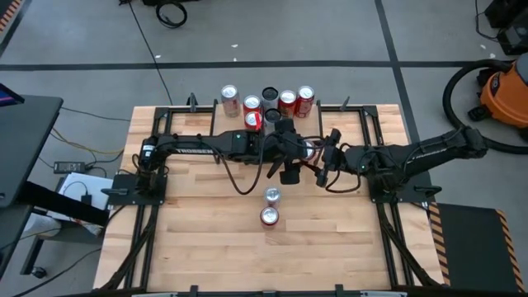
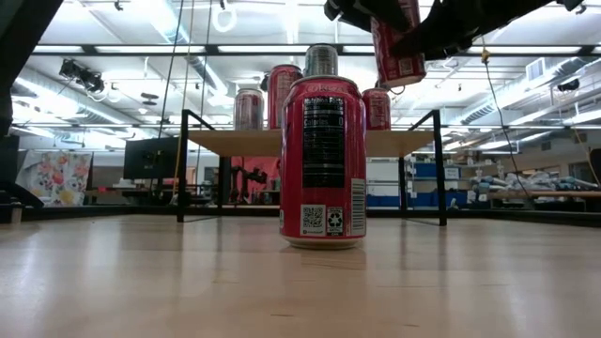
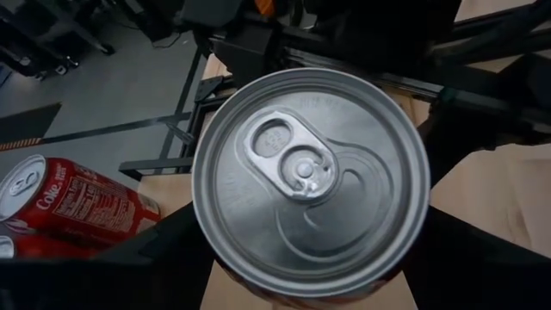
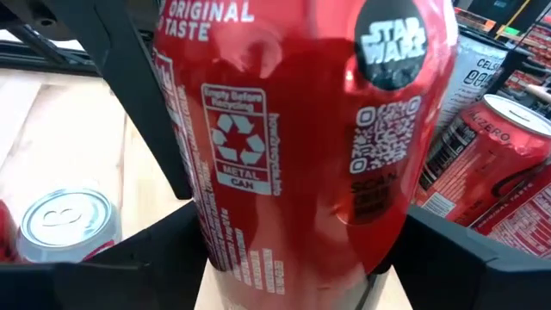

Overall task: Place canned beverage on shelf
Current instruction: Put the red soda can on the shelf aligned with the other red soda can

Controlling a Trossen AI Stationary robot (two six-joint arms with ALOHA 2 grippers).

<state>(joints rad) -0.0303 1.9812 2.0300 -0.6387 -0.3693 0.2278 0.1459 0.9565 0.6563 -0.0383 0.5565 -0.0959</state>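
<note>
A red Coca-Cola can (image 1: 307,150) hangs in the air between my two grippers, above the middle of the table; the low view shows it high up and slightly tilted (image 2: 399,42). My left gripper (image 1: 295,153) reaches in from the left and is shut on it. My right gripper (image 1: 323,155) reaches in from the right and is shut on it too. The shelf (image 2: 235,143) stands at the far side on thin black legs and carries several upright cans (image 1: 287,101). My left gripper comes at the can from above, fingers pointing down along it, so its wrist view looks onto the silver top (image 3: 310,172). Its two fingers (image 3: 164,254) stand on opposite sides of the wall just under the rim. The can is lifted clear of the table. My right gripper pinches the can's red wall (image 4: 258,250) between its two fingers (image 4: 159,250), on opposite sides. The fingers come about level from the table's right side and lie across the can. The can stands nearly upright in the hold, clear of the table.
Two more cans stand on the tabletop near the middle, a silver-topped one (image 1: 272,195) and a red one (image 1: 270,216) in front of it; the low view shows the red one close up (image 2: 322,160). A Coke can (image 3: 82,207) is held in the left gripper.
</note>
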